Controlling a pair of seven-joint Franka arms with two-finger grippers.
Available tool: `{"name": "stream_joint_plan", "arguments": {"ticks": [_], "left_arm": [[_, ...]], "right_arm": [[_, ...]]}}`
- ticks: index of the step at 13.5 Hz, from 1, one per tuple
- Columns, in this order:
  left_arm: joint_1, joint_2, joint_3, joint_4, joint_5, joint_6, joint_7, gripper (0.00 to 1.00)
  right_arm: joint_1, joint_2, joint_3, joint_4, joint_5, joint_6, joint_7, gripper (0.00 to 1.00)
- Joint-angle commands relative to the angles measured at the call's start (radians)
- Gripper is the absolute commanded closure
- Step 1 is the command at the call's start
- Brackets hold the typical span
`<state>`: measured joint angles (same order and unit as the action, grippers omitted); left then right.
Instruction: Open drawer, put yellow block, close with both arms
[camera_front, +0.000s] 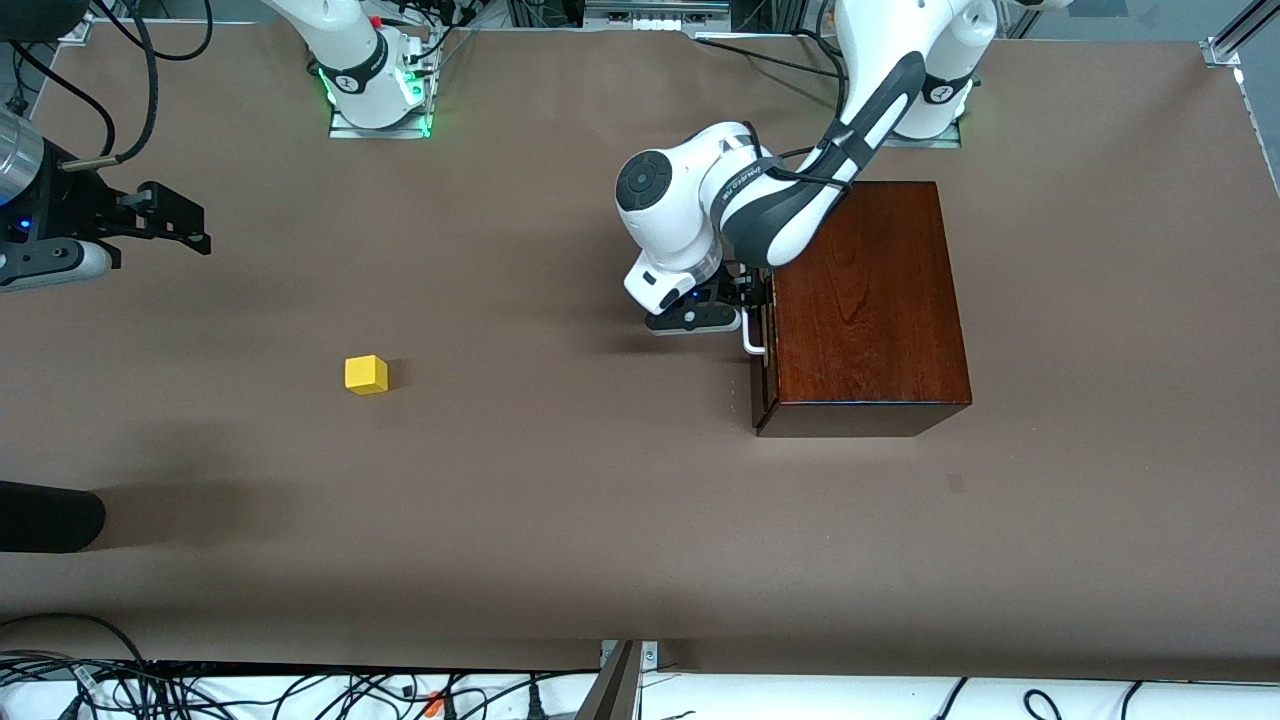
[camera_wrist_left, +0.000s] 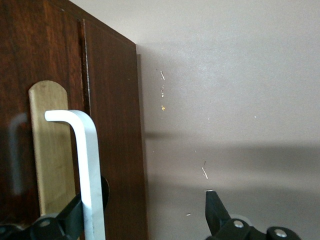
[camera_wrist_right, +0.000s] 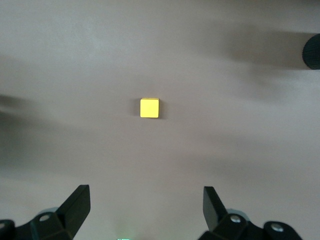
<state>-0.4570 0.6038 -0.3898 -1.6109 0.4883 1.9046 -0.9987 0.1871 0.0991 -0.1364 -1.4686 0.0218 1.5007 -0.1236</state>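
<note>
Resting on the brown table (camera_front: 560, 520) toward the left arm's end: large glossy dark mahogany box (camera_front: 868, 300), with the drawer's dark reddish-brown front (camera_wrist_left: 112, 150) flush and unopened. Reaching in at that front, white jointed left arm with black two-finger left gripper (camera_front: 738, 300) at the white U-shaped handle (camera_front: 752, 335); jaws spread, one finger (camera_wrist_left: 70, 220) tucked against the handle bar, the other (camera_wrist_left: 216, 210) well apart from it, nothing clamped yet. Waiting up over the table at its own end, right gripper (camera_front: 165, 215) with jaws spread wide and empty. Lying alone on the table, well apart from the box: small bright yellow cube (camera_front: 366, 374), centred ahead of the right fingers (camera_wrist_right: 75, 207) in the right wrist view.

Likely trouble from here: closing off-centre and slipping off the slim bar, or pulling at a slant and dragging the whole box instead of sliding the drawer. Later, descending skewed on so small a cube and nudging it aside.
</note>
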Motion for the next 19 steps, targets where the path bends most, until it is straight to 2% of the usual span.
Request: {"name": "stream_joint_plan", "arguments": {"ticks": [1,17,19], "left_arm": [[-0.012,0.011,-0.003,0.016,0.010,0.021,-0.027,0.00],[-0.062,0.048,-0.009,0.074,-0.068,0.060,-0.049,0.00],[-0.068,0.073,-0.009,0.127,-0.085,0.059,-0.051,0.00]], "right_arm": [[-0.006,0.014,0.000,0.031,-0.005,-0.013,-0.013,0.00],[-0.006,0.014,-0.002,0.031,-0.005,-0.013,-0.013,0.00],[-0.006,0.014,-0.002,0.031,-0.005,-0.013,-0.013,0.00]]}}
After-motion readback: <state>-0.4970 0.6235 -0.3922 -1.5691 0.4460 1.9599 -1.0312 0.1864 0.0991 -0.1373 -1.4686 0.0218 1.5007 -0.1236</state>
